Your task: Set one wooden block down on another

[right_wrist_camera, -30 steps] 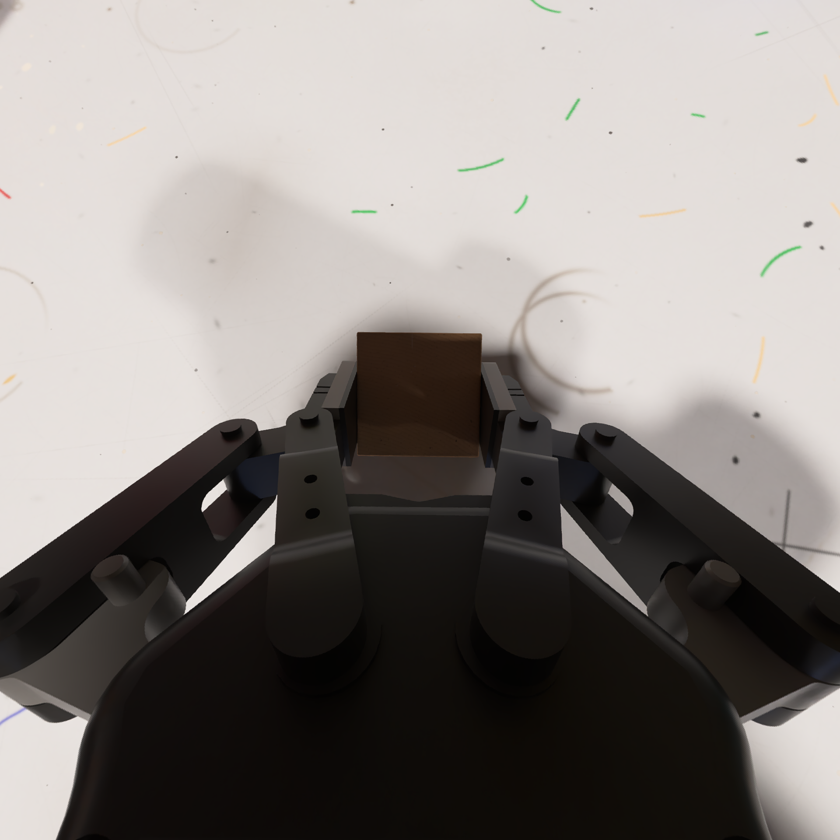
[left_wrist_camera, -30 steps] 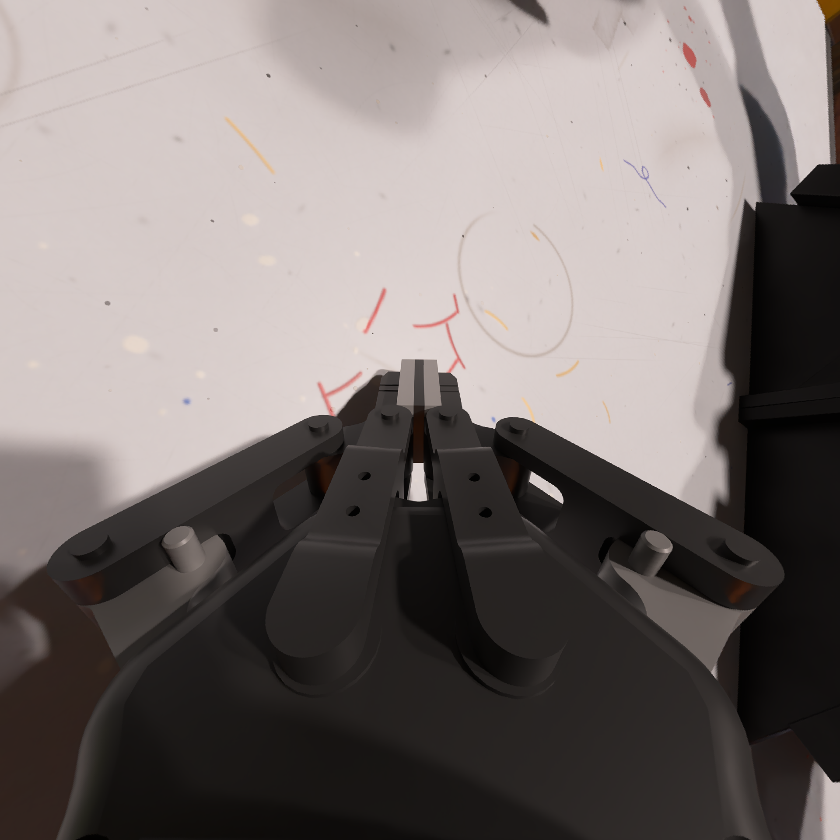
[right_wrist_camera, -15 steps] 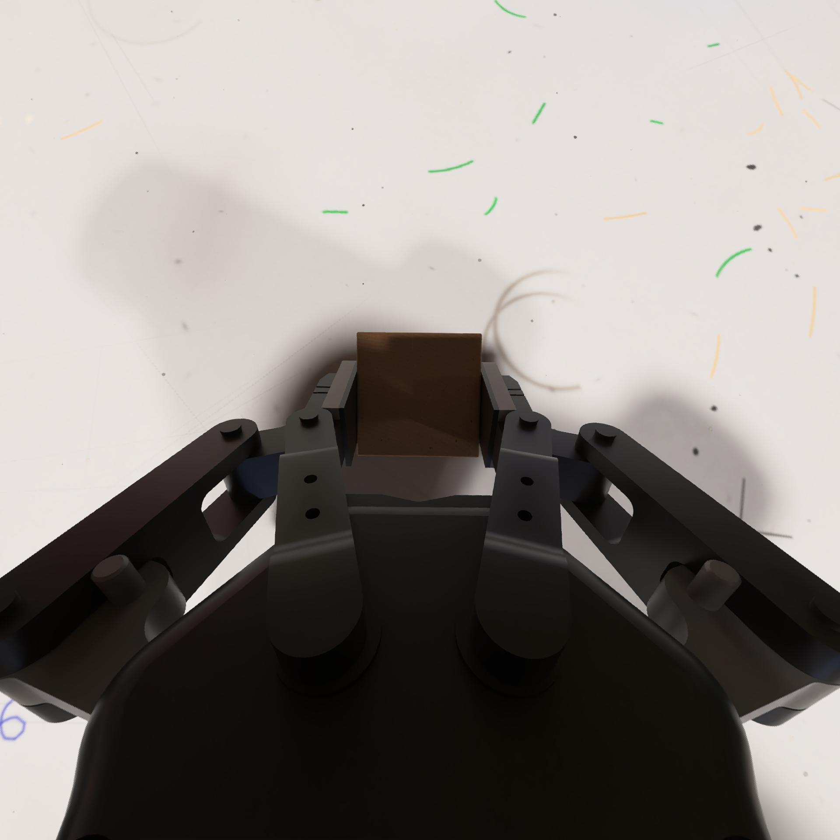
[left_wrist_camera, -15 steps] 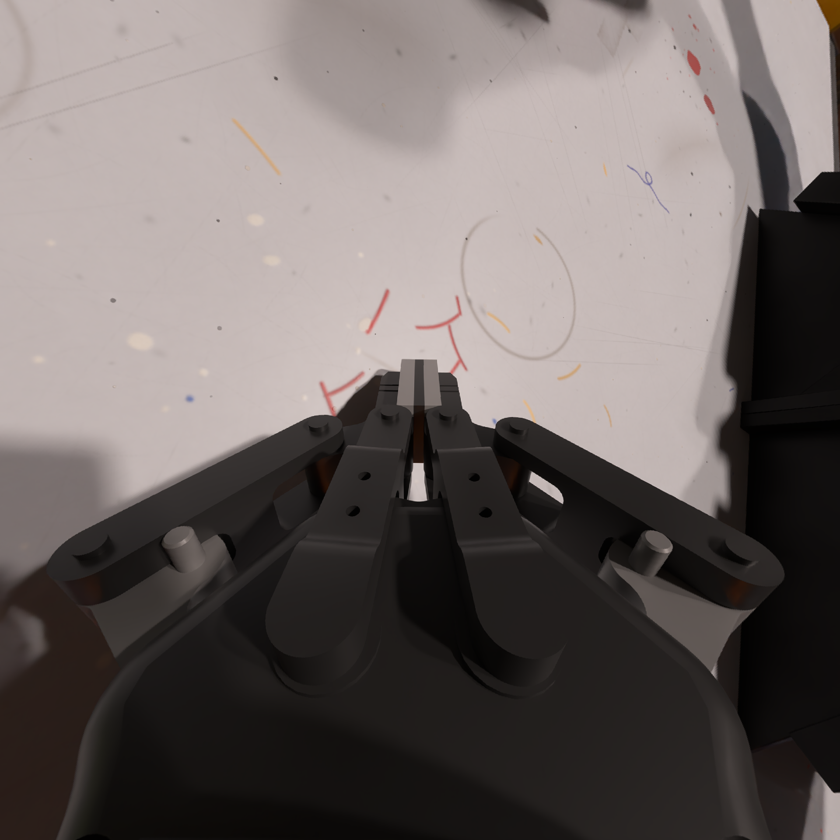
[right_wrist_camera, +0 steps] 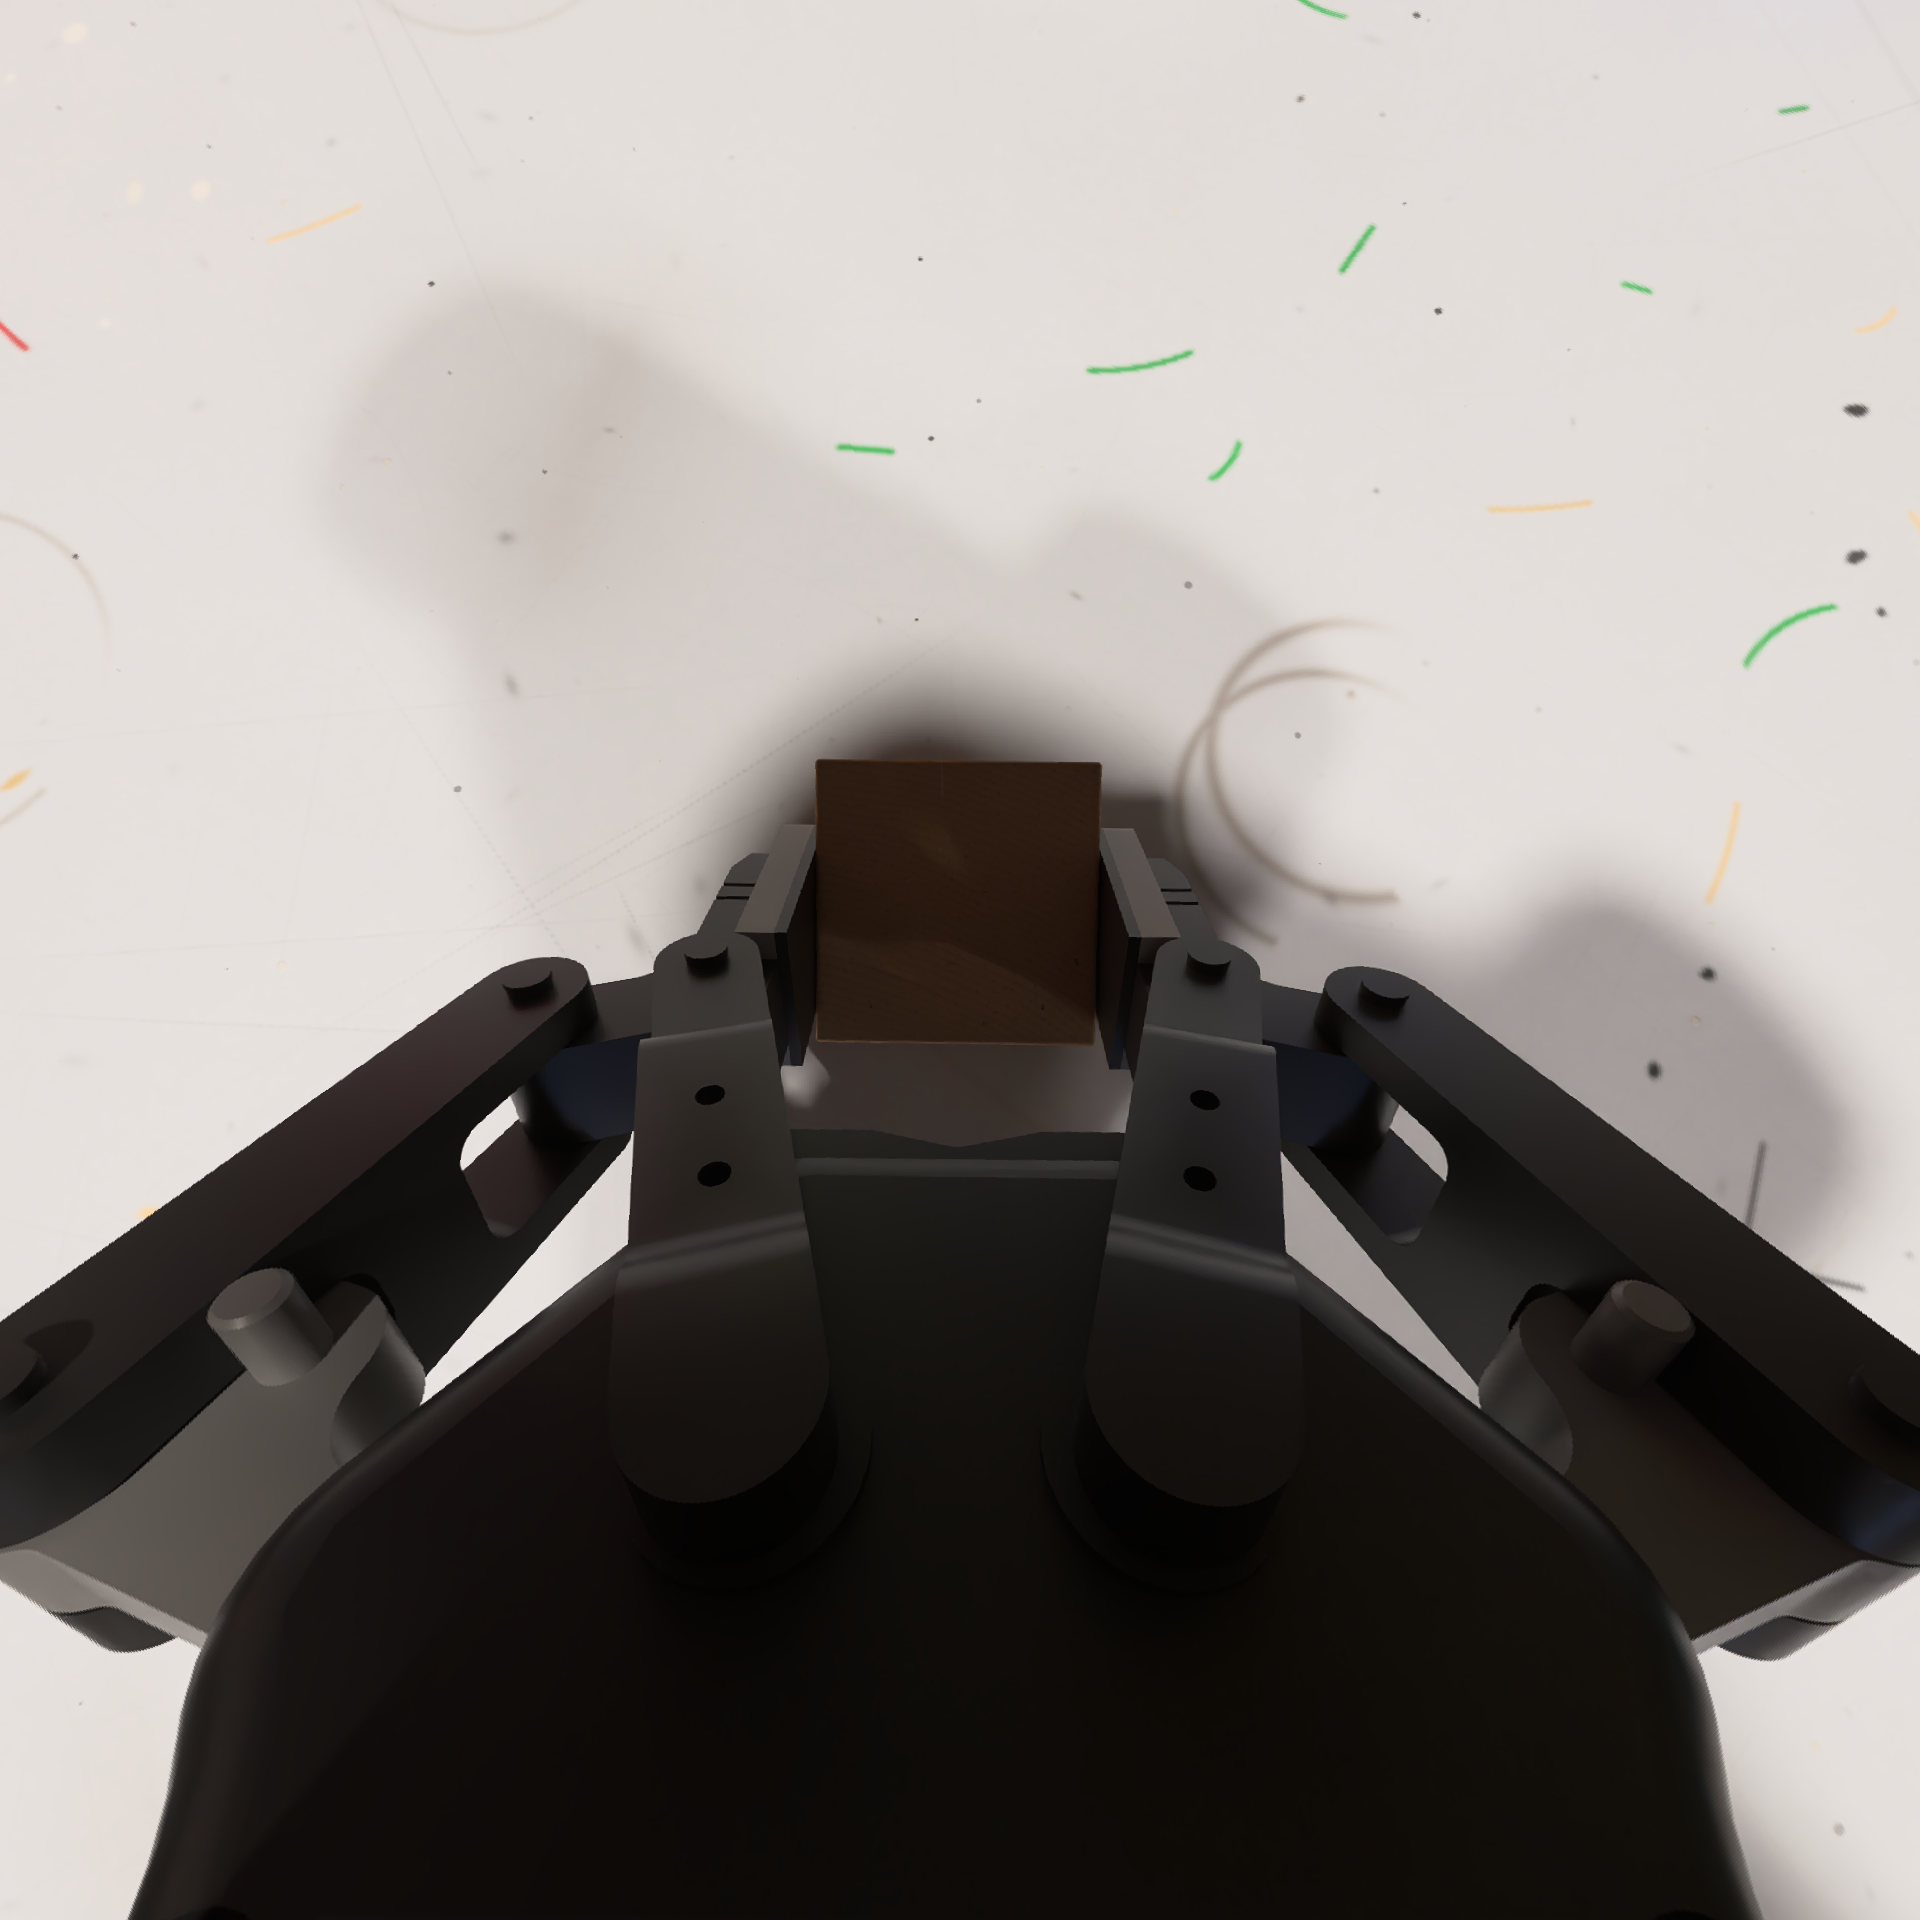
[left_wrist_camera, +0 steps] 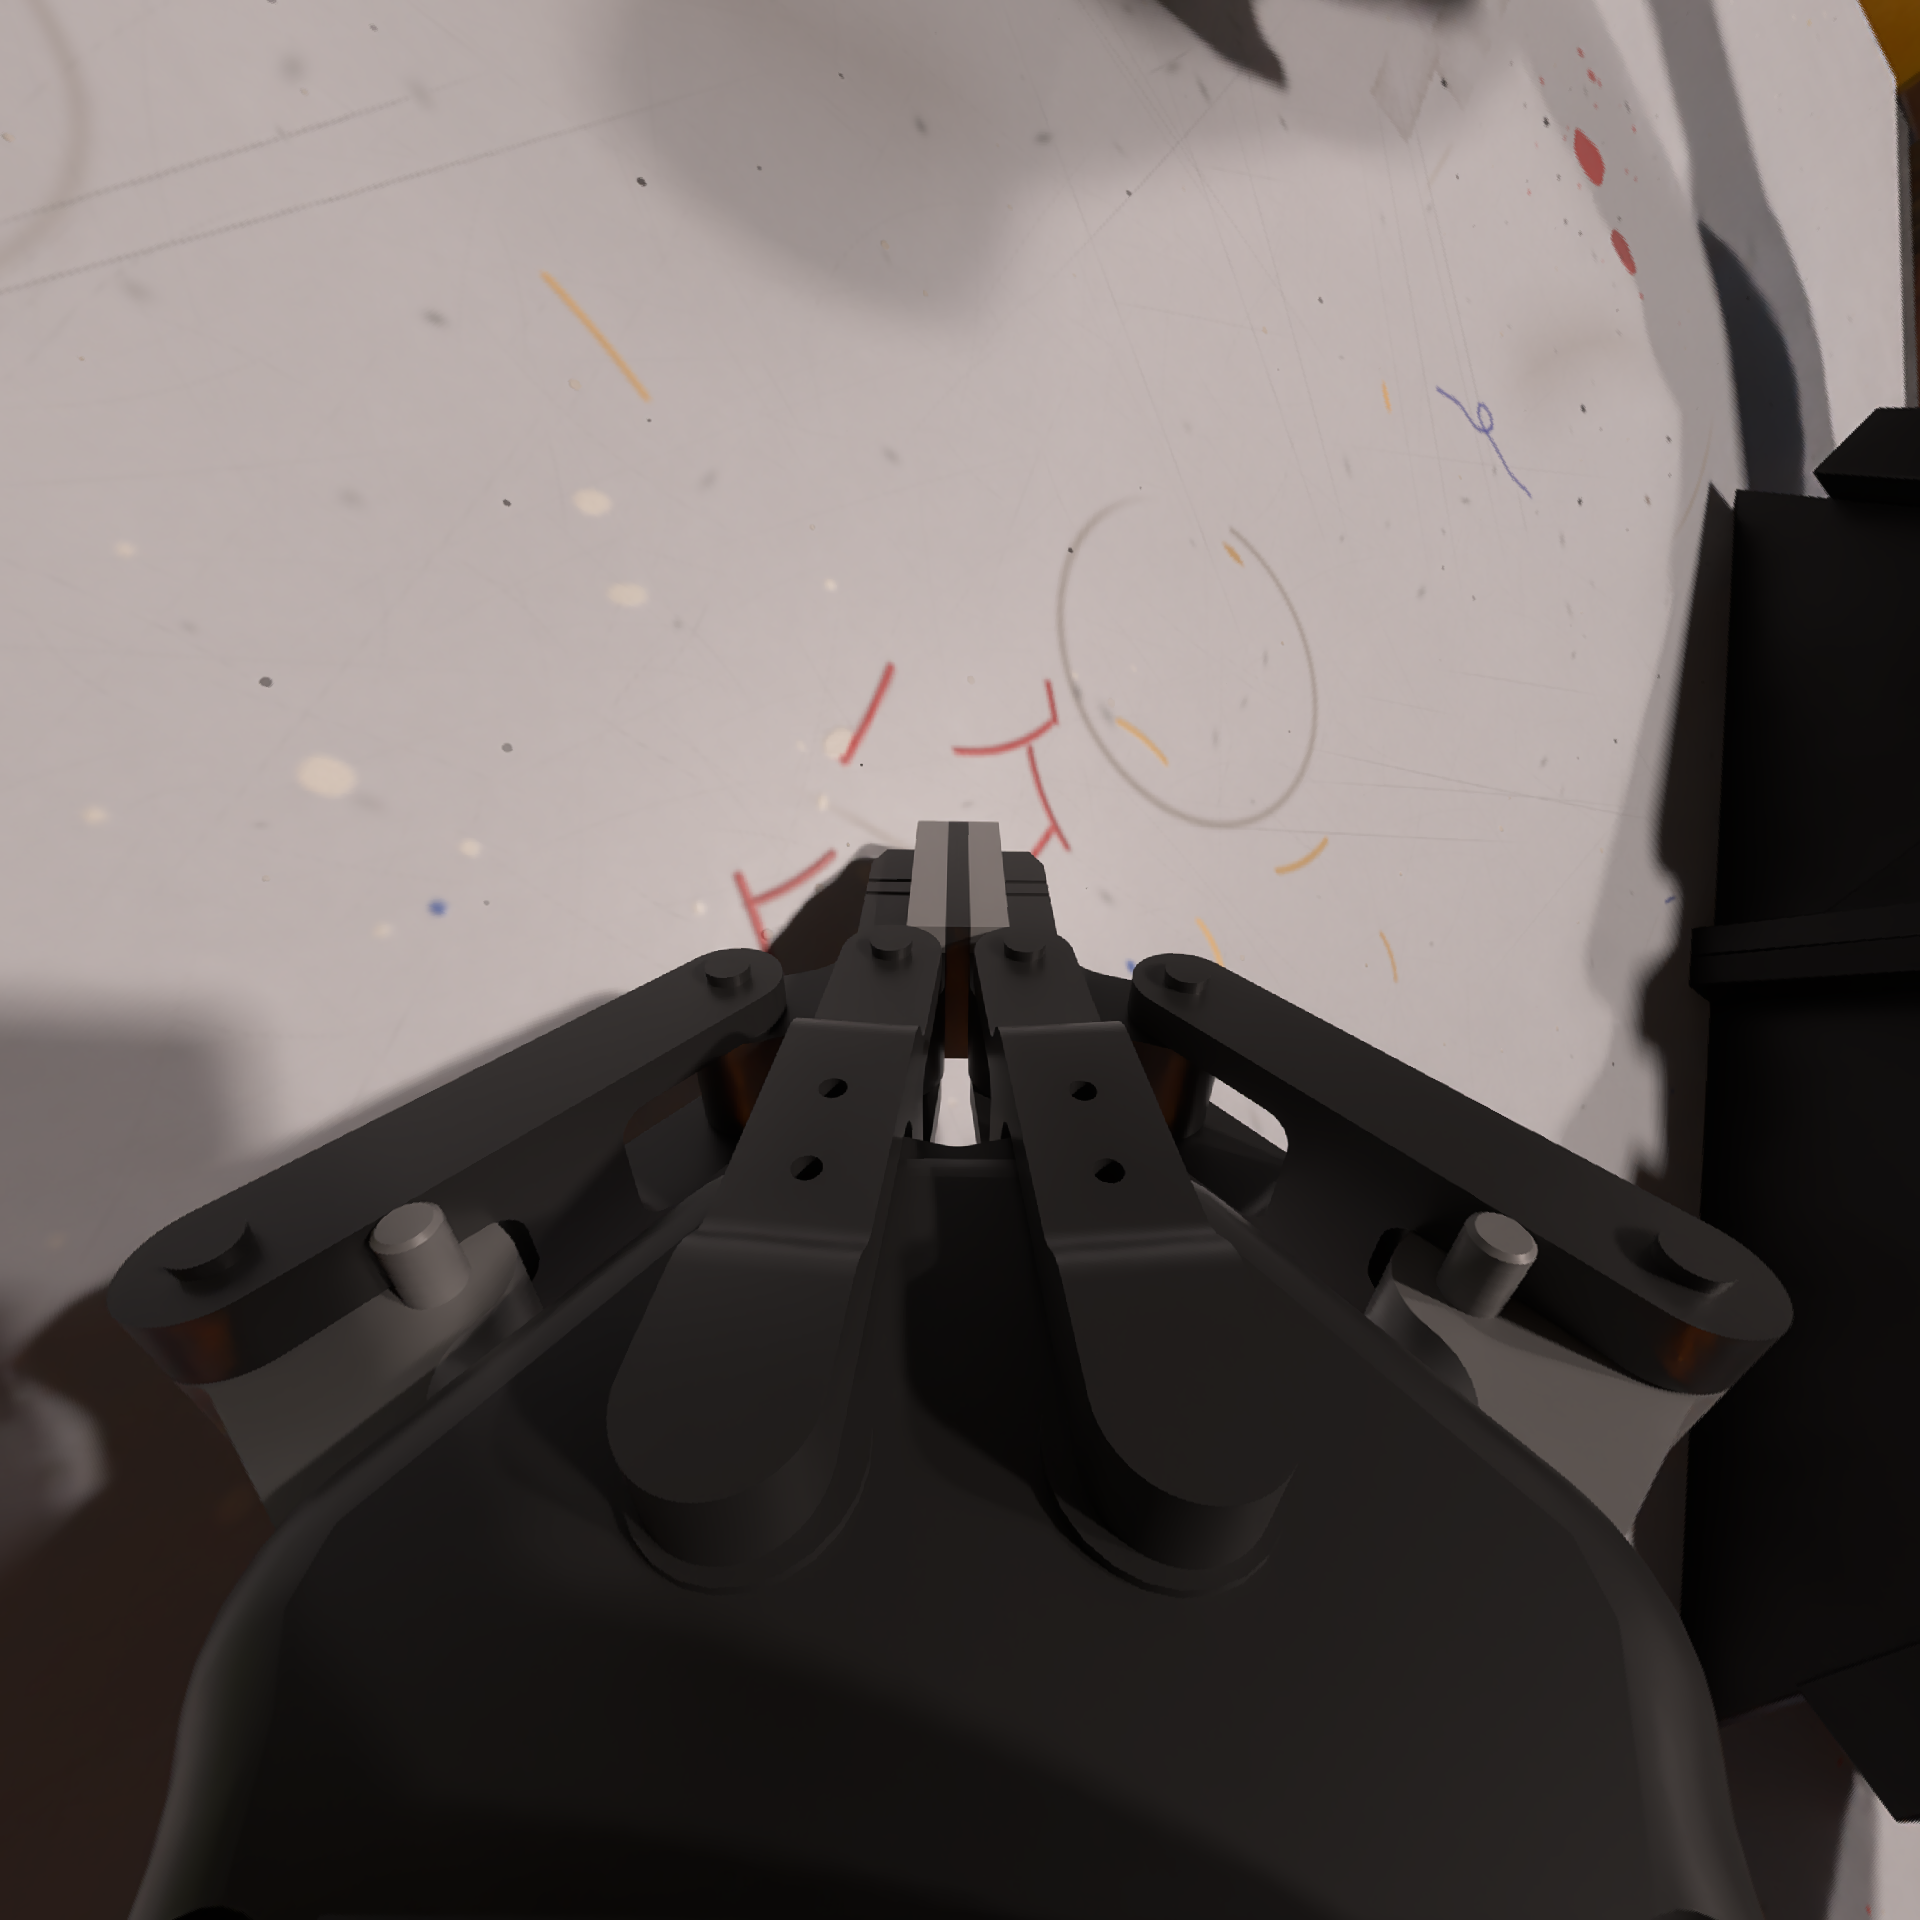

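Note:
In the right wrist view my right gripper (right_wrist_camera: 956, 883) is shut on a brown wooden block (right_wrist_camera: 956, 935), with a pad against its left and right side. The block hangs low over the white table (right_wrist_camera: 623, 312), and a dark shadow lies just beyond it. In the left wrist view my left gripper (left_wrist_camera: 956, 873) is shut and empty, its pads pressed together just above the table (left_wrist_camera: 416, 520). No second block shows in either view.
A tall black structure (left_wrist_camera: 1818, 1039) stands at the right edge of the left wrist view, close to the left gripper. The table carries coloured scribbles and faint ring marks (right_wrist_camera: 1299, 758). A dark brown area (left_wrist_camera: 62, 1403) lies at the lower left.
The right gripper, still holding the block, shifted sideways to the right and then back left over the table. The left gripper has barely moved.

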`<state>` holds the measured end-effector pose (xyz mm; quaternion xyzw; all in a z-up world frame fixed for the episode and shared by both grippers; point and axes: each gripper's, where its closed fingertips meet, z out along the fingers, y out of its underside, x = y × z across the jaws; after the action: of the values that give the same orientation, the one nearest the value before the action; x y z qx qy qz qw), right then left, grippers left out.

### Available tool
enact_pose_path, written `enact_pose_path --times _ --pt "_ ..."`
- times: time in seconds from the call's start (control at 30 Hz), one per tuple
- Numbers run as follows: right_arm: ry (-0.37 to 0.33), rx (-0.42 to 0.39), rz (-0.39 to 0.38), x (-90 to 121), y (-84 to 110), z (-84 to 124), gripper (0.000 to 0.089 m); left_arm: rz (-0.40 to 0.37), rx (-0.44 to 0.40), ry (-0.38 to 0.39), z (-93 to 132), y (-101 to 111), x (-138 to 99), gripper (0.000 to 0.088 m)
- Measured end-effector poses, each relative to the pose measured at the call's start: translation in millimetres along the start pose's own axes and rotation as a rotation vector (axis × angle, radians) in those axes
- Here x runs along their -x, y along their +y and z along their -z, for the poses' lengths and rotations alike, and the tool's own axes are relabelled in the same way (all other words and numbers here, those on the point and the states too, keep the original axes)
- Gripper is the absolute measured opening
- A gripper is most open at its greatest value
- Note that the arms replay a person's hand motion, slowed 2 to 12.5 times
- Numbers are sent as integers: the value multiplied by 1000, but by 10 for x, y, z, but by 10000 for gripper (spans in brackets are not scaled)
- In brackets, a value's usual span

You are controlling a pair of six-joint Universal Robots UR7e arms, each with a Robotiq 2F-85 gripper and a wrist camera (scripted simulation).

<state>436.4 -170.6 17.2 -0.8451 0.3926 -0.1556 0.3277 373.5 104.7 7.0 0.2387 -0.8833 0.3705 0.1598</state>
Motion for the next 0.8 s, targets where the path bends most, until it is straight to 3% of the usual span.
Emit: enact_pose_path --times 0.33,0.6,0.8 --pt "47 -17 -12 -91 5 21 433 0 0 -3 0 -1 0 0" --pt "4 -47 -55 -63 6 5 433 1 -1 -4 0 -4 1 0" --pt "-18 -40 -2 -11 14 15 433 -9 -4 -16 -2 -6 2 0"
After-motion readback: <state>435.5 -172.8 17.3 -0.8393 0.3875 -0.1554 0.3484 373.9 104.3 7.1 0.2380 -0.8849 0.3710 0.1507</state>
